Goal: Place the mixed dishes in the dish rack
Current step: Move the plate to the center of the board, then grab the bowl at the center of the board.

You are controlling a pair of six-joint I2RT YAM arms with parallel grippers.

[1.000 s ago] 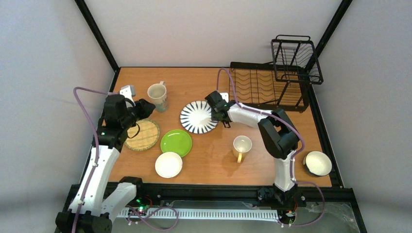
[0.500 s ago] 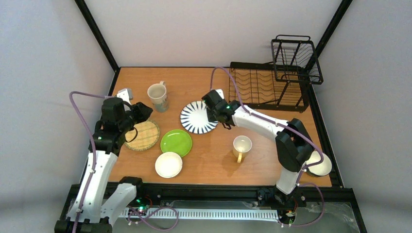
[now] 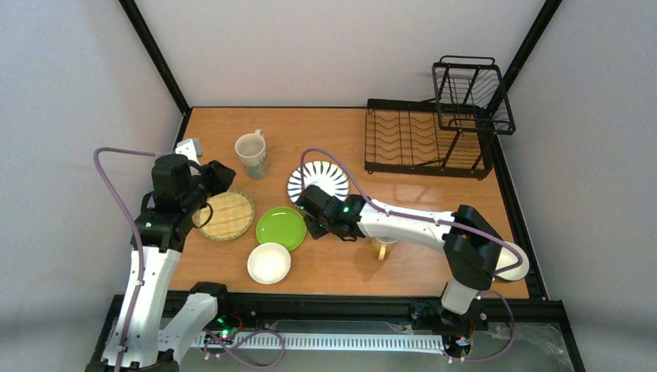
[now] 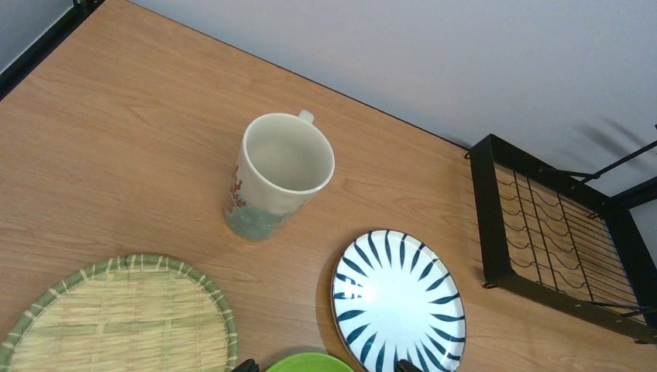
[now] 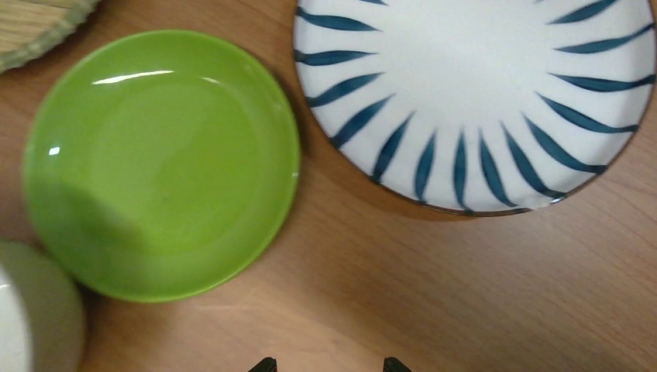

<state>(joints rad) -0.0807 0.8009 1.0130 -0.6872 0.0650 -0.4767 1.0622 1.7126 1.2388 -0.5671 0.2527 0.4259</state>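
Note:
The striped plate point(image 3: 321, 178) lies mid-table, with the lime-green plate point(image 3: 280, 228), bamboo plate point(image 3: 227, 215) and small white dish point(image 3: 269, 263) to its near left. One pale mug point(image 3: 252, 153) stands far left. The other mug point(image 3: 385, 248) is partly hidden by my right arm. One bowl point(image 3: 507, 263) sits near right. The black dish rack point(image 3: 422, 143) stands far right. My right gripper point(image 3: 314, 225) is open and empty over bare wood beside the green plate point(image 5: 163, 163). My left gripper point(image 3: 221, 177) is open and empty above the bamboo plate's point(image 4: 116, 318) far edge.
The rack's taller wire basket point(image 3: 472, 93) rises at its right end. Black frame posts stand at the table's back corners. A black rail runs along the near edge. In the right wrist view the striped plate point(image 5: 480, 93) fills the top right.
My right gripper has swung from the striped plate's right edge to the near left, ending beside the green plate. My left gripper has drawn back slightly to the left.

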